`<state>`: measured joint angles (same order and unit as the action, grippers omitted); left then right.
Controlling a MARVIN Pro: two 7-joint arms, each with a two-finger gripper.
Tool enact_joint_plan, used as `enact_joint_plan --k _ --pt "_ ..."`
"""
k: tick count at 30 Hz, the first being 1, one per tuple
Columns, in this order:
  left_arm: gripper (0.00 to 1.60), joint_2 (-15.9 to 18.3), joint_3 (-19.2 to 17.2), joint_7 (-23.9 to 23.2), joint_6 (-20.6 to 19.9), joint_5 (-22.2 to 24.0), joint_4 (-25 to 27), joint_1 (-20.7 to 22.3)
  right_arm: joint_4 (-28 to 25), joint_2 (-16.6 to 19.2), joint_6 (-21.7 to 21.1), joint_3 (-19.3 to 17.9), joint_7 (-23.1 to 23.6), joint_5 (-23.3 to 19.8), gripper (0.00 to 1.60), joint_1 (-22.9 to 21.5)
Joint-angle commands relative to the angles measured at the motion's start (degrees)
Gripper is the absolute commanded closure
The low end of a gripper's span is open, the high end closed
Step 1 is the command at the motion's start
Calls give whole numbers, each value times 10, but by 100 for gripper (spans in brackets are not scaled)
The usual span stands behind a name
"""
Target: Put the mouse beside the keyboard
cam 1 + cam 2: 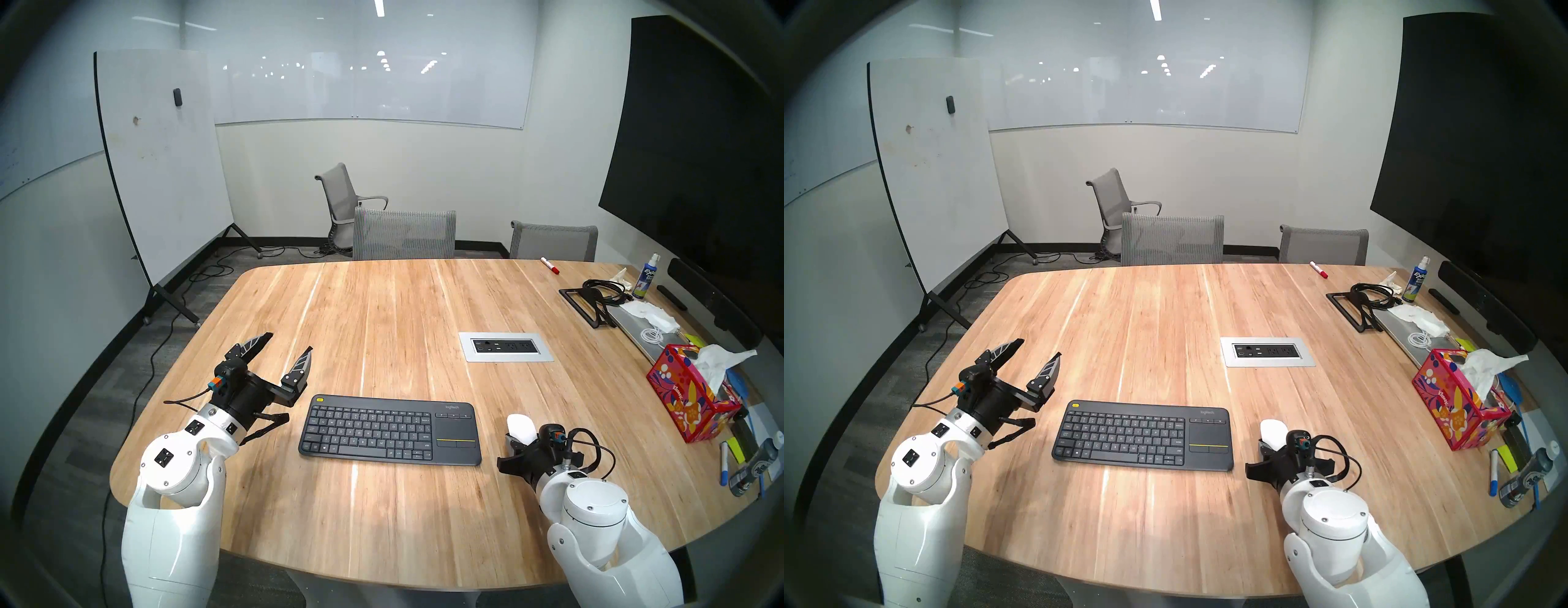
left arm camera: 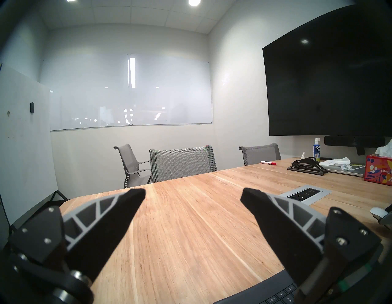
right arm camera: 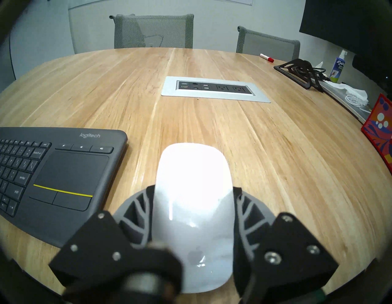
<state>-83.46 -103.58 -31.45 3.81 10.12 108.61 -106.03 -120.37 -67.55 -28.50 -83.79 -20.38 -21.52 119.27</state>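
Note:
The glossy white mouse (image 3: 194, 201) sits between the fingers of my right gripper (image 3: 193, 191), which is shut on its sides. It is low over the wooden table (image 1: 382, 305), just right of the touchpad end of the dark grey Logitech keyboard (image 1: 390, 429). I cannot tell if the mouse touches the table. From the head view the mouse (image 1: 521, 426) pokes out ahead of my right gripper (image 1: 524, 441). My left gripper (image 1: 288, 343) is open and empty, left of and behind the keyboard; its wrist view shows my left gripper (image 2: 193, 193) over bare wood.
A silver power outlet panel (image 1: 505, 347) is set into the table behind the mouse. A colourful tissue box (image 1: 687, 403), a silver laptop (image 1: 649, 335), cables, markers and a spray bottle crowd the right edge. Grey chairs (image 1: 403, 233) stand at the far side.

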Motion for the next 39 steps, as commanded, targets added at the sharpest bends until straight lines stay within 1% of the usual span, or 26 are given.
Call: enact_joint_plan --k 1,18,28,37,38,39 --pt "0 0 0 0 1 0 10 -1 -3 6 0 -3 6 -1 160 -7" --pt "0 0 0 0 1 0 10 -1 19 -3 -2 4 15 1 160 -25" --pt "0 0 0 0 1 0 10 -1 31 -9 -5 7 13 2 160 -38" --pt "0 0 0 0 1 0 10 -1 41 -13 -16 9 7 2 160 -49" --pt "0 0 0 0 1 0 10 -1 42 -13 -16 9 8 2 154 -49" --pt "0 0 0 0 1 -1 10 -1 42 -13 -17 9 7 1 121 -50"
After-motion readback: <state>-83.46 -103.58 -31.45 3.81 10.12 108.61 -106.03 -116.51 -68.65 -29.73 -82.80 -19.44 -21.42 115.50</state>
